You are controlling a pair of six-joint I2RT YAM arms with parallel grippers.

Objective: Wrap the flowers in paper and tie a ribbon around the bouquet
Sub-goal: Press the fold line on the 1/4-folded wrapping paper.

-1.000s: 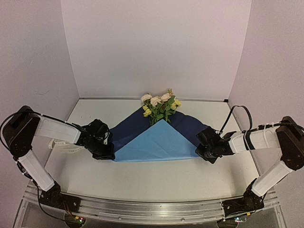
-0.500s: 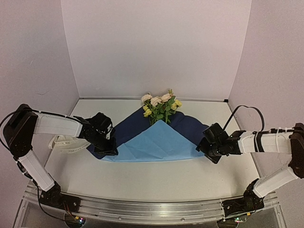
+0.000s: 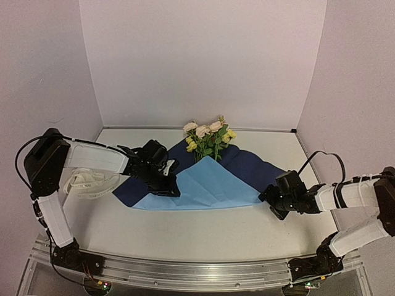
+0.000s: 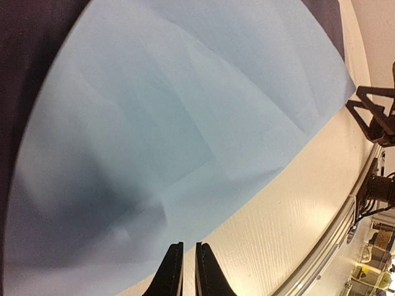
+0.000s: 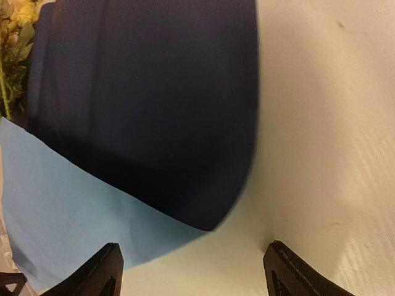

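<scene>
left gripper [image 4: 187, 248] nearly closed over paper [image 4: 185, 123] edge, hold unclear | right gripper [image 5: 194, 246] wide open, empty, paper just ahead

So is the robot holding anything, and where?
Right gripper: open, empty. Left gripper: nearly shut at the paper's edge; whether it pinches it cannot be told.

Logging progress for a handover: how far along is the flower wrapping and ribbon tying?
Done: the light blue and navy paper sheet has its near corner folded over the stems of the yellow and pink-cream flowers. In hand: nothing visibly gripped; the left gripper, nearly shut, is over the flap, the right gripper open beside the paper. Left: side folds and the cream-white ribbon, lying unused.
</scene>
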